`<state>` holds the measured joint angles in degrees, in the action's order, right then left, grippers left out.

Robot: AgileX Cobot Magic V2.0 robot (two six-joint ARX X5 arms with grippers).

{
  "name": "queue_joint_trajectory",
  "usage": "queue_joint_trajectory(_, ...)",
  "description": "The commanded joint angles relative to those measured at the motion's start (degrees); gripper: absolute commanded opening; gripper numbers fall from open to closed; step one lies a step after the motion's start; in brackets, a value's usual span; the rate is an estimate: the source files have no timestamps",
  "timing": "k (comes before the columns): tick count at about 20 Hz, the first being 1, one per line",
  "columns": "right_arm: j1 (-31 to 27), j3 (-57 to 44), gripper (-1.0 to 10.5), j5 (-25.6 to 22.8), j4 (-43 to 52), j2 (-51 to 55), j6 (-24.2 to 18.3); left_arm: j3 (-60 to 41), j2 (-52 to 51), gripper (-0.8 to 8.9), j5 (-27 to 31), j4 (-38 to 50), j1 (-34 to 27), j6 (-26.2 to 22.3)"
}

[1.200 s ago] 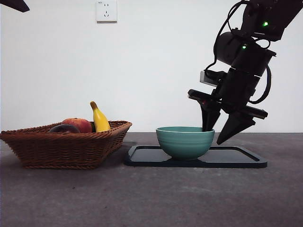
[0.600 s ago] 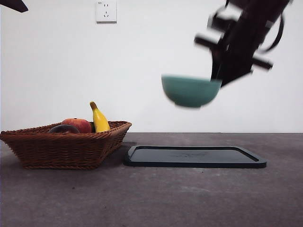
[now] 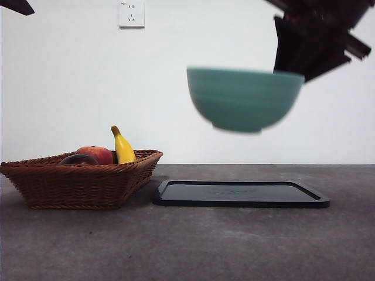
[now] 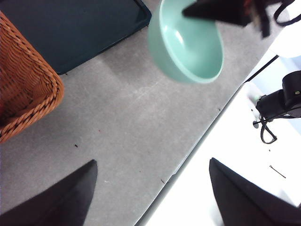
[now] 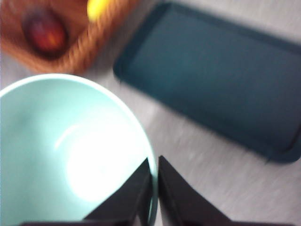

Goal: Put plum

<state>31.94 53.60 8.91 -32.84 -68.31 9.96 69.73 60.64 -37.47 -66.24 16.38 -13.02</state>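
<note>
The plum, dark and round, lies in the wicker basket at the left, beside a red fruit and a banana. My right gripper is shut on the rim of a teal bowl, holding it high in the air above the black tray. The bowl is blurred by motion and has nothing in it. My left gripper stands open over bare table near the basket's corner, far from the plum.
The black tray lies flat to the right of the basket with nothing on it. A blurred reddish fruit shows in the basket. The table's edge runs near the left gripper. The left arm's tip is at the top corner.
My right gripper closed on the bowl's rim and lifted it off the tray, up and nearer to the front camera. The basket and fruit have not moved.
</note>
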Motion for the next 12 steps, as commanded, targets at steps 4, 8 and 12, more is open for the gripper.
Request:
queue_joint_trajectory(4, 3.5, -7.9, 0.1, -1.9, 9.0, -0.6, 3.0, 0.7, 0.4, 3.74, -0.3, 0.0, 0.2, -0.9)
queue_joint_trajectory(8, 3.6, -12.7, 0.1, -2.5, 11.9, -0.6, 3.6, 0.7, 0.4, 3.74, -0.3, 0.0, 0.2, -0.9)
queue_joint_trajectory(12, 3.6, -17.0, 0.1, -2.6, 17.1, -0.6, 5.1, 0.7, 0.4, 3.73, -0.3, 0.0, 0.2, -0.9)
